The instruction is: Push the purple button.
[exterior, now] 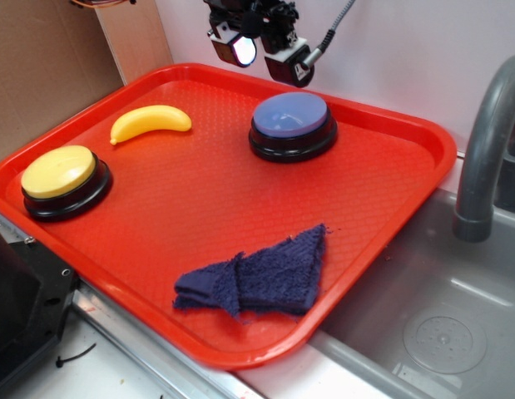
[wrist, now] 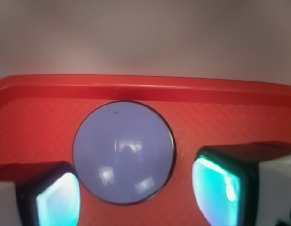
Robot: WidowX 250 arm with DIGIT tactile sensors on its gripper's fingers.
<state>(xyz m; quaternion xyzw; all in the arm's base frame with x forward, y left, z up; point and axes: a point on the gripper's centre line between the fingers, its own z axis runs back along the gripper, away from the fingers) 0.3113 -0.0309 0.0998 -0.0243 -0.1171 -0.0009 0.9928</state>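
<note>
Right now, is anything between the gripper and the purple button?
No. The gripper hangs above the purple button with only open air between; the wrist view shows the dome unobstructed.

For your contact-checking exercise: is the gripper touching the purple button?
Apart. The exterior view shows the gripper hanging above the purple button, with red tray visible between them.

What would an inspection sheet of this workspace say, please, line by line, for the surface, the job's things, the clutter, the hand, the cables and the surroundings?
Surface: red tray, textured, lying beside a grey sink.
Job's things: purple button, on the tray's far side, untouched.
Clutter: yellow button at the near left; banana behind it; dark blue cloth, folded, near the front edge.
Hand: hand open, above the purple button, with its fingers apart on either side in the wrist view.
Cables: one grey cable rising from the hand.
Surroundings: grey faucet at the right; white wall behind; cardboard at the left.
</note>
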